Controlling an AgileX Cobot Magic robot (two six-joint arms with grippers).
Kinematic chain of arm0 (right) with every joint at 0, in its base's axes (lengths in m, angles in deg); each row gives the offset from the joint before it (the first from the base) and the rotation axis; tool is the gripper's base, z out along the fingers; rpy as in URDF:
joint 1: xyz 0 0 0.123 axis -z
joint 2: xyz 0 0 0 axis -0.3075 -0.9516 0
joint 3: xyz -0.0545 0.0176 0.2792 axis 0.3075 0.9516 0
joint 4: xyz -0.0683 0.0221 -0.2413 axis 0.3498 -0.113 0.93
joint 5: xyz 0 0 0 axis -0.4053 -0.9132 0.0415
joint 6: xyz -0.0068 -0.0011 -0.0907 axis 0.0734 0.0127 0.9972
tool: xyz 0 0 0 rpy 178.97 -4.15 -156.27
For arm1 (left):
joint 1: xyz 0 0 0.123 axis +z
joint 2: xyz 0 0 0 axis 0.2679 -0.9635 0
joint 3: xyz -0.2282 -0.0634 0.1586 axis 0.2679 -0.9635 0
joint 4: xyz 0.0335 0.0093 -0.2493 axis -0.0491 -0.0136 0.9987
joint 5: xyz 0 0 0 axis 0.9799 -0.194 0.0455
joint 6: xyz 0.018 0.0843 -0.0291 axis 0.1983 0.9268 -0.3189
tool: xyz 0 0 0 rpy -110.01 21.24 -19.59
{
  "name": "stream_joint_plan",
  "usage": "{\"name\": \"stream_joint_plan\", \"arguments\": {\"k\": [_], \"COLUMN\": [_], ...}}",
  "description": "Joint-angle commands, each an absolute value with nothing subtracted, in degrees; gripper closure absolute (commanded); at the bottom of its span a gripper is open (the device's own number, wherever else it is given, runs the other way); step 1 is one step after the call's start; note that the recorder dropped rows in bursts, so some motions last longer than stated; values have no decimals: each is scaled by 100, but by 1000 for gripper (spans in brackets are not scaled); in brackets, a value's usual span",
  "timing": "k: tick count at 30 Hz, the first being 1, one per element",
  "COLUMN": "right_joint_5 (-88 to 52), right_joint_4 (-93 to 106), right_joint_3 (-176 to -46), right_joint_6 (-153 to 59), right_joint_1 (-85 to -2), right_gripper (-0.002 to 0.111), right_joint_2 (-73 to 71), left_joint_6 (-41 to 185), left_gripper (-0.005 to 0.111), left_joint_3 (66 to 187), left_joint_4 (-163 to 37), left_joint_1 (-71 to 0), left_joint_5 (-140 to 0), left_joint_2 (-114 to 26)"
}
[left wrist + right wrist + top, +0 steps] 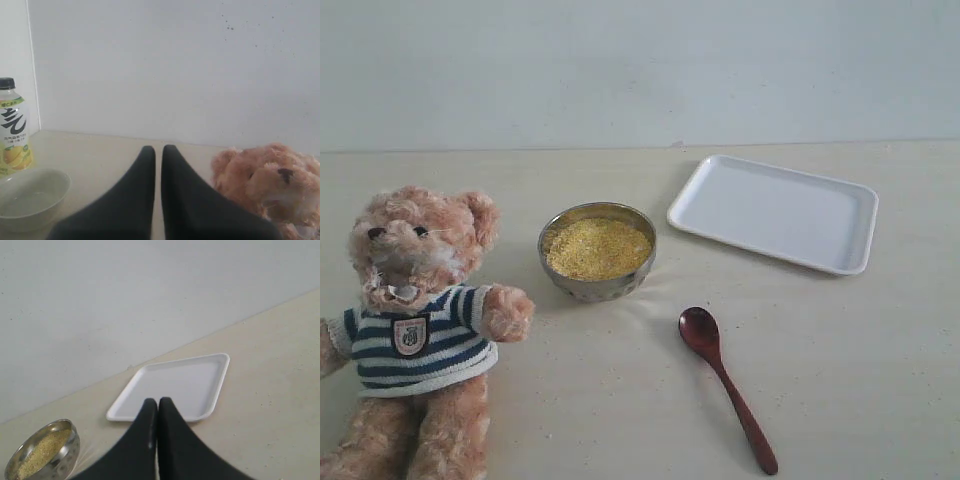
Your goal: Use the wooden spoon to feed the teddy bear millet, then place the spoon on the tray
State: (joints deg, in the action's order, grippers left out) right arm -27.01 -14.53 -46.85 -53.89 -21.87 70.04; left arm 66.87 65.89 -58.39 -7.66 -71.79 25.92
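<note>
The teddy bear (415,300) sits at the table's front left in its striped sweater; its head (270,187) also shows in the left wrist view. Millet (598,248) fills the silver metal bowl (597,285) at the middle. The wooden spoon (725,380) lies flat in front of the bowl, handle toward the front right. The white tray (775,212) lies empty at the back right. Neither gripper shows in the exterior view. My left gripper (158,150) is shut and empty beside the bear. My right gripper (158,402) is shut and empty, with the tray (175,385) beyond it.
In the left wrist view a drink bottle (12,127) with a yellow-green label and an empty pale bowl (31,197) stand off to the side of the bear. A plain white wall backs the table.
</note>
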Motion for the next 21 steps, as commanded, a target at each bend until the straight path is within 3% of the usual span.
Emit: {"name": "stream_joint_plan", "arguments": {"k": [1,14,21], "right_joint_5": [-2678,-2678,-2678], "right_joint_4": [-1404,-1404,-1404], "right_joint_3": [-4668,-4668,-4668], "right_joint_6": [-5337,-5337,-5337], "right_joint_1": [-2191,-2191,-2191], "right_gripper": [108,108,108], "right_joint_2": [6986,6986,6986], "left_joint_6": [6666,6551,4045], "left_gripper": [102,102,102], "left_joint_3": [6605,6605,6856], "left_joint_4": [-5823,-5777,-5532], "left_joint_1": [-808,-805,-805], "left_joint_5": [-7121,-6685,-5784], "left_joint_2": [2603,2603,2603]}}
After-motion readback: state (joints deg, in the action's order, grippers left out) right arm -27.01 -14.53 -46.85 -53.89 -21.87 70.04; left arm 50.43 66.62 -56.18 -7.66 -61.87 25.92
